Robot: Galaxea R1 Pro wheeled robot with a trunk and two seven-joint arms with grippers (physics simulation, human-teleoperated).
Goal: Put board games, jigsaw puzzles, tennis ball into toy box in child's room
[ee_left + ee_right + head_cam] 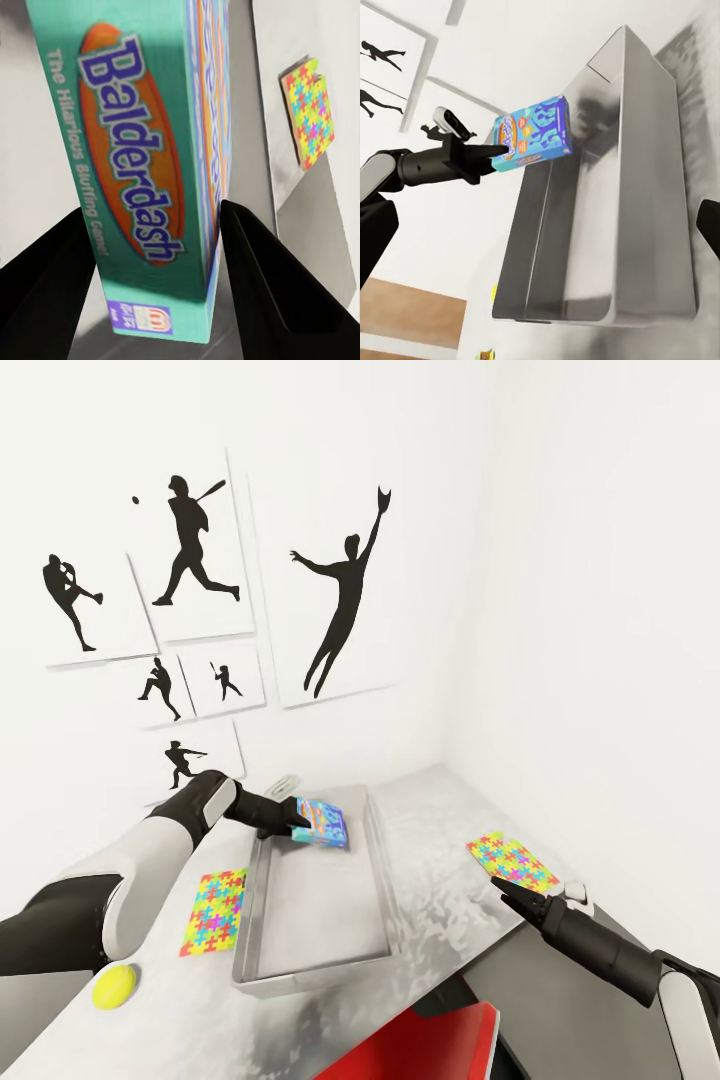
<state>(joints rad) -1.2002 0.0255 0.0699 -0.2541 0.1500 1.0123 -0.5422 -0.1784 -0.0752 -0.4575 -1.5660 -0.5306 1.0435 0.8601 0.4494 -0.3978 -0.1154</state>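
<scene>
- Red, at the bottom of the head view, is a flat thing (420, 1050) right under my camera; I cannot tell what it is.
- On the table (440, 860) I see the grey toy box (310, 920), open on top.
- My left gripper (297, 822) holds the board game (322, 824) over the far end of the toy box. Its jaws are squeezed on the game.
- One jigsaw puzzle (213, 910) lies flat just beside the box, on my left.
- The other jigsaw puzzle (512, 863) lies on my right, well apart from the box.
- My right gripper (512, 893) sits at the near edge of that puzzle. I cannot tell how its jaws stand.
- The yellow tennis ball (114, 986) is near the table's front edge on my left.
- Black pictures of ball players (345, 595) hang on the white wall.
- From the left wrist view, both dark fingers (270, 285) press the sides of the board game (142, 165). It says "Balderdash". A jigsaw puzzle (309, 112) lies beyond the box wall.
- From the right wrist view, the left gripper (491, 159) holds the board game (531, 135) up above the rim of the toy box (607, 210).
</scene>
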